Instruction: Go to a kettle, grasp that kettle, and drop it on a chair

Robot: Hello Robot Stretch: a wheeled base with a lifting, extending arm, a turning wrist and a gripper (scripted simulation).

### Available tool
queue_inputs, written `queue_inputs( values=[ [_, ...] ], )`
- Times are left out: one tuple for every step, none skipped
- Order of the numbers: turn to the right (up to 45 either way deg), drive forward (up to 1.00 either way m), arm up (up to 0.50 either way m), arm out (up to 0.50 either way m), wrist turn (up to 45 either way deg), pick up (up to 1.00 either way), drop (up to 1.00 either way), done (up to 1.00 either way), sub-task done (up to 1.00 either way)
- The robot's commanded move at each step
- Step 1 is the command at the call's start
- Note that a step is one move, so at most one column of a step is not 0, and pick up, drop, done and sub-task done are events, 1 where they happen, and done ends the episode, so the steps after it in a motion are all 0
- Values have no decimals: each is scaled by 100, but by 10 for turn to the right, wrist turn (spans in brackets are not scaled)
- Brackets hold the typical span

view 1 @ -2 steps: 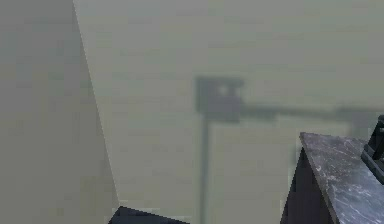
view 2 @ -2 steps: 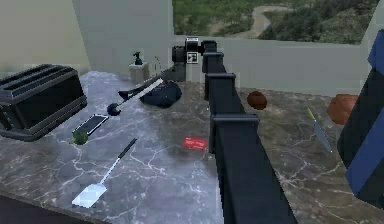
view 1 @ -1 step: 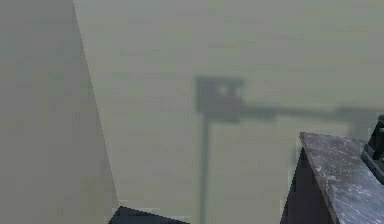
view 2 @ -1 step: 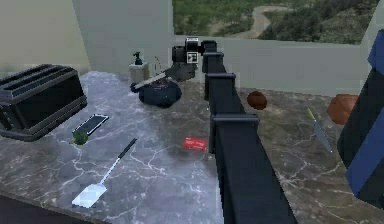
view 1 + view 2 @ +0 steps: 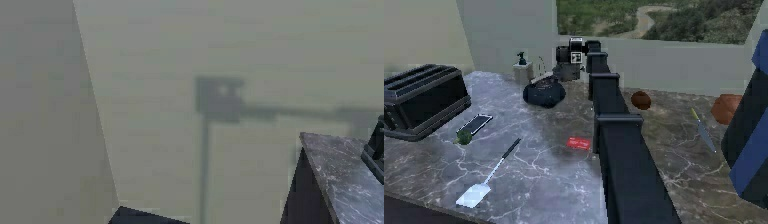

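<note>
**Kettle: by the counter's far edge, grasp in hand**

1. Gripper (image 5: pixel 556 68). At the end of the arm (image 5: pixel 619 140), which reaches across the counter (image 5: pixel 534 160) from near edge to far edge. Whether it holds anything cannot be told, as things stand on the counter at and behind it.
2. Kettle (image 5: pixel 544 93). A squat dark vessel, taken to be the kettle. It stands on the counter near the far edge, just beside the gripper; touching or apart cannot be told.
3. Step, as judged: the grasp. The next move calls for a sure hold on the kettle, then a lift clear of the counter before the base drives off to find a chair.
4. Spray bottle (image 5: pixel 521 62). At the far edge, close behind the kettle, and the likeliest thing to be knocked.
5. Toaster (image 5: pixel 424 98). Black, at the left edge, well apart.
6. Phone (image 5: pixel 476 124) and spatula (image 5: pixel 489 180). Both lie flat toward the near edge.
7. Red item (image 5: pixel 577 144). Small, just beside the arm.
8. Brown ball (image 5: pixel 641 99) and bowl (image 5: pixel 729 106). Both beyond the arm, toward the right edge.
</note>
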Motion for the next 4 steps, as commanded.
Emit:
queue_inputs(
  values=[
    [0,0,-8,0,0,0,0,0,0],
    [0,0,0,0,0,100,0,0,0],
    [0,0,8,0,0,0,0,0,0],
    [0,0,0,0,-450,0,0,0,0]
  ],
)
